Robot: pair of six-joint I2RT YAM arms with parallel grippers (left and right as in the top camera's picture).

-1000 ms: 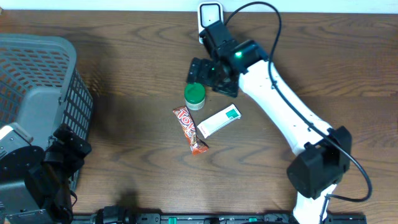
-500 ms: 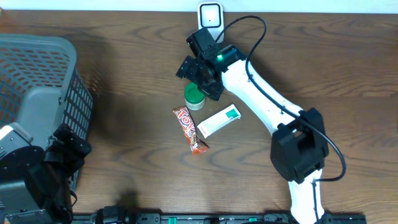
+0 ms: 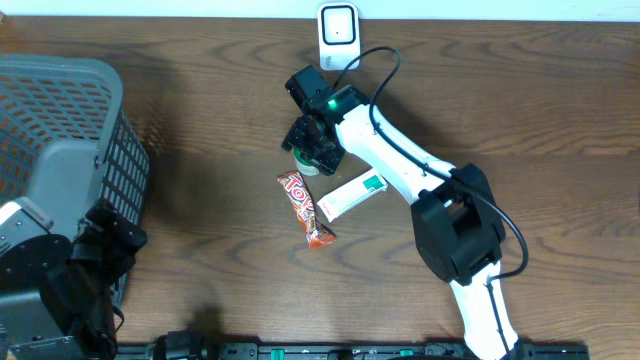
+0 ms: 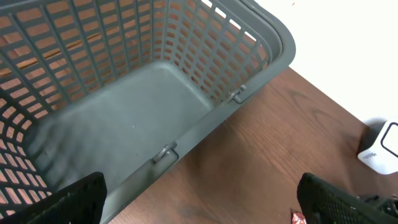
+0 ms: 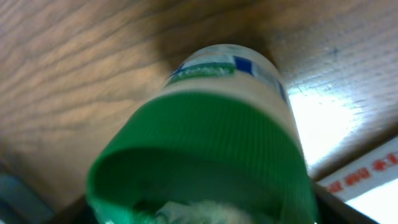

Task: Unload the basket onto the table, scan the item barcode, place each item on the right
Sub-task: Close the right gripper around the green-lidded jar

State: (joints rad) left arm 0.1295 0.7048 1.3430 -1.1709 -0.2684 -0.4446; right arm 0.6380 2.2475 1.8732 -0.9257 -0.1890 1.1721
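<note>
Labels: the green-capped bottle (image 5: 211, 143) has a blue-and-green band, but the text is too blurred for you to read. The carton (image 3: 352, 195) shows a green panel and red characters, illegible. The candy bar (image 3: 305, 208) has white lettering on red, too small to make out.

Count: one bottle, one carton, one candy bar, one white scanner (image 3: 338, 25), one grey basket (image 3: 60, 150).

The bottle sits on the desk (image 3: 200, 120) between scanner and candy bar, under the right fingers (image 3: 315, 140). You can't tell whether they grip it. The left fingers (image 3: 108, 238) are spread wide and empty, beside the basket.

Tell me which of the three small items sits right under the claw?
The green-capped bottle; the candy bar and white box lie off to the side.
</note>
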